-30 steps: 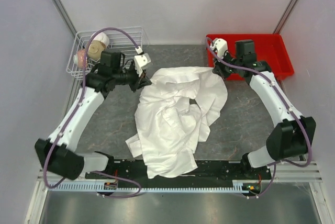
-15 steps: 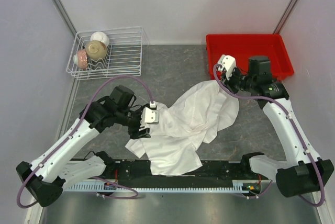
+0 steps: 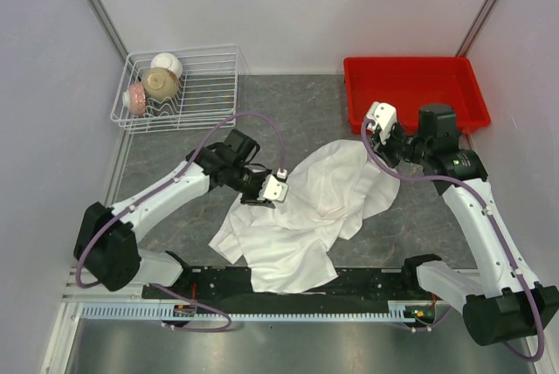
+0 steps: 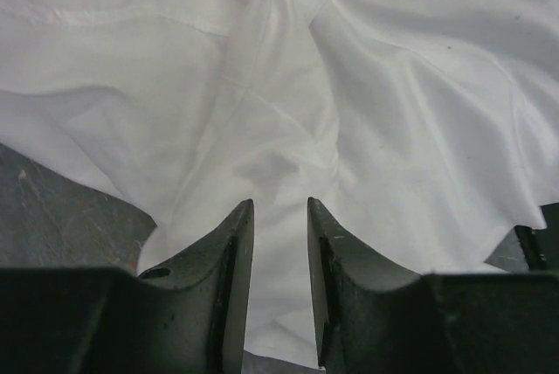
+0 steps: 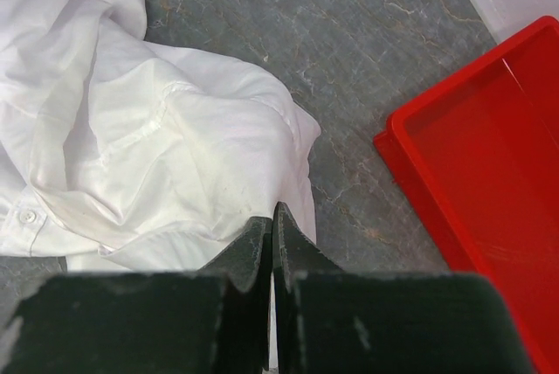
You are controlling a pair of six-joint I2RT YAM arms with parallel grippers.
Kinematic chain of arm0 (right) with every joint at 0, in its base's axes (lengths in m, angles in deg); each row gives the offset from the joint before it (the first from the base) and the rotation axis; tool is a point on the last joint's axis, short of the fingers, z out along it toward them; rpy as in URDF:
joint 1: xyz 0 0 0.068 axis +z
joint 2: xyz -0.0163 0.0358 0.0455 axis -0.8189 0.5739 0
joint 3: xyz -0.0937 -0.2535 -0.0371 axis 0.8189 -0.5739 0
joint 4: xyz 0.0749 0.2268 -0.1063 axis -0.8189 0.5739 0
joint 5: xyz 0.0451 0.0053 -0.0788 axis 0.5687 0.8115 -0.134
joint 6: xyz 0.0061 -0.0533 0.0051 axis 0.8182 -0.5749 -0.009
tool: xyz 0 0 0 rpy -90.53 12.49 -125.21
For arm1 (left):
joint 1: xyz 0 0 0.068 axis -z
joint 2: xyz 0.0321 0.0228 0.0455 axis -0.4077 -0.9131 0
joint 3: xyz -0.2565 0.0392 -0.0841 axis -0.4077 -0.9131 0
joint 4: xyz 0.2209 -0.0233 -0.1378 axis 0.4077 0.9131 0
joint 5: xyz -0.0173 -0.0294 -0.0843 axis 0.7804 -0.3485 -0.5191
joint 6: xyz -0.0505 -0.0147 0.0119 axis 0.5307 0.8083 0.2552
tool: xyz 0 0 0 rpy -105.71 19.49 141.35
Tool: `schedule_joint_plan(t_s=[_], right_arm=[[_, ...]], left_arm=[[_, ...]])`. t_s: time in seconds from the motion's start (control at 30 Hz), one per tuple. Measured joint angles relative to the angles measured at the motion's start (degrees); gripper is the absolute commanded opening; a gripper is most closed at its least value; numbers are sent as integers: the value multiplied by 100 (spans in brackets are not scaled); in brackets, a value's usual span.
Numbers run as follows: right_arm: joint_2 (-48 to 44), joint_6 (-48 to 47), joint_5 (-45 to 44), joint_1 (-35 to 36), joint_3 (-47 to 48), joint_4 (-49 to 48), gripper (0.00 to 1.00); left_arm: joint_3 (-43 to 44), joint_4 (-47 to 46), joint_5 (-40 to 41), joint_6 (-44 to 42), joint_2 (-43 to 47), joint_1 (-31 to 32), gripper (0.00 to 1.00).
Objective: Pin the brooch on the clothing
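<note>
The white shirt (image 3: 306,212) lies crumpled in the middle of the grey table. It also fills the left wrist view (image 4: 367,86) and the left half of the right wrist view (image 5: 131,147). My left gripper (image 3: 281,192) hovers low over the shirt's left part; in its own view the gripper (image 4: 279,204) has its jaws a narrow gap apart, with nothing between them. My right gripper (image 3: 374,142) is at the shirt's upper right edge; in its own view the gripper (image 5: 272,210) has its jaws closed on the fabric's edge, holding it up. No brooch shows in any view.
A red tray (image 3: 410,66) stands at the back right, and its corner shows in the right wrist view (image 5: 489,155). A white wire basket (image 3: 214,86) with several bowls (image 3: 160,82) stands at the back left. A black rail (image 3: 358,282) runs along the near edge.
My left arm swung from beside the basket down to the shirt's left part. My right gripper came off the tray's edge. The shirt was spread out and shifted to the right.
</note>
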Motion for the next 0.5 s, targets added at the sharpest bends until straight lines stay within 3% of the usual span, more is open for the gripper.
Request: schedule_joint_plan(t_s=[0.13, 0.5], right_arm=[[-17, 111, -26, 0, -50, -7, 0], [-15, 424, -61, 0, -61, -17, 0]], left_arm=[[319, -195, -203, -662, -619, 24, 38], [831, -522, -330, -1434, -1799, 92, 39]])
